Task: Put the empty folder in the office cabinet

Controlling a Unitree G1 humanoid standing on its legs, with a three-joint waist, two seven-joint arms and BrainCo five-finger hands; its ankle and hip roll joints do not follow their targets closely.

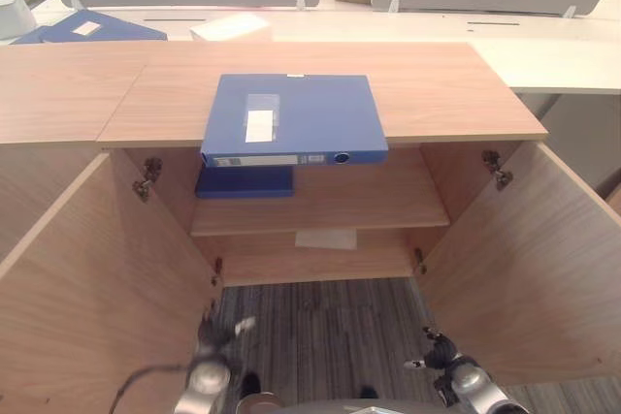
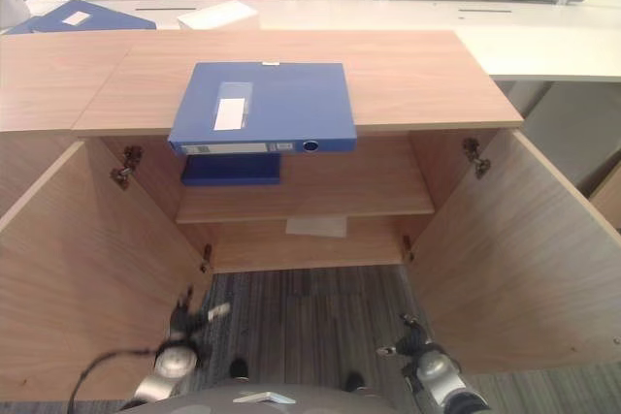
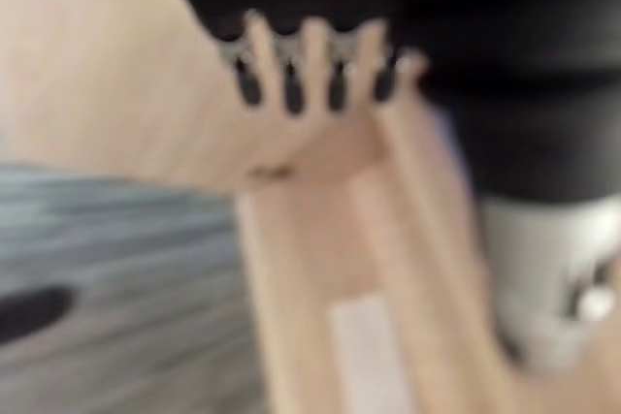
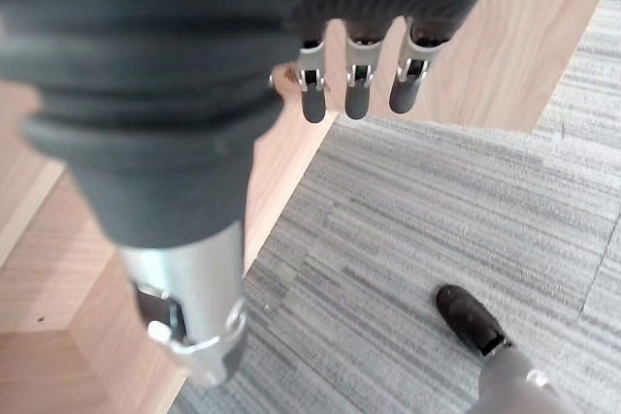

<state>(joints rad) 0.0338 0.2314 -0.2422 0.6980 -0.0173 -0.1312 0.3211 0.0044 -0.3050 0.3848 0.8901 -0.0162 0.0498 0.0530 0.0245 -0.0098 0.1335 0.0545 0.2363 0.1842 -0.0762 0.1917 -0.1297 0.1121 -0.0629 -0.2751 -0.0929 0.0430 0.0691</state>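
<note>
Now, blue folder (image 1: 294, 118) overhanging cabinet (image 1: 456, 94) top's front edge, both hands' fingers relaxed, holding nothing.

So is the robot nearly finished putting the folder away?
Not yet. Both cabinet doors stand open, so that part looks done. The blue folder lies on the cabinet top, its edge over the opening. The left hand and right hand hang low, open, holding nothing. Left: grasp it and set it on the shelf.

Matt wood-grain cabinet (image 1: 320, 94); smooth blue plastic folder (image 1: 291, 115)
</note>
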